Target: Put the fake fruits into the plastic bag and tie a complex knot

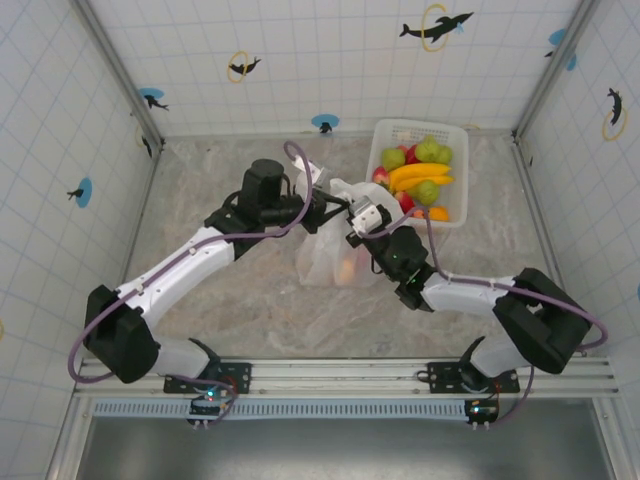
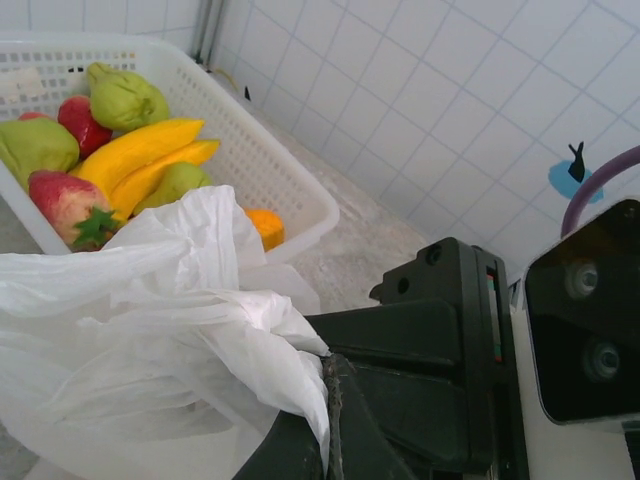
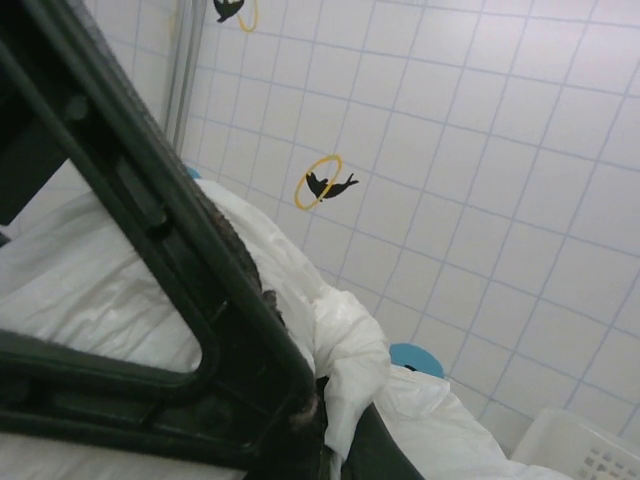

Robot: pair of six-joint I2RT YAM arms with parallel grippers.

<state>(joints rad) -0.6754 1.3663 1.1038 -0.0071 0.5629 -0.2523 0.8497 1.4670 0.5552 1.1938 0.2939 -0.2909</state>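
The bag (image 1: pixel 322 255) stands mid-table (image 1: pixel 220 300), with bare marble to its left and front. The basket (image 1: pixel 385 135), in the back-right corner, holds fruits (image 1: pixel 420 172). The left claw (image 2: pixel 330 390) and right claw (image 3: pixel 312 402) are both clamped on the bag's top.

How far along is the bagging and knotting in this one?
Knotting under way. Done: at least one fruit, an orange-pink shape, shows through the plastic bag. In hand: the left gripper and right gripper are both shut on the bag's top edge. Left: the banana, pears and strawberries sit in the basket, and no knot is tied.
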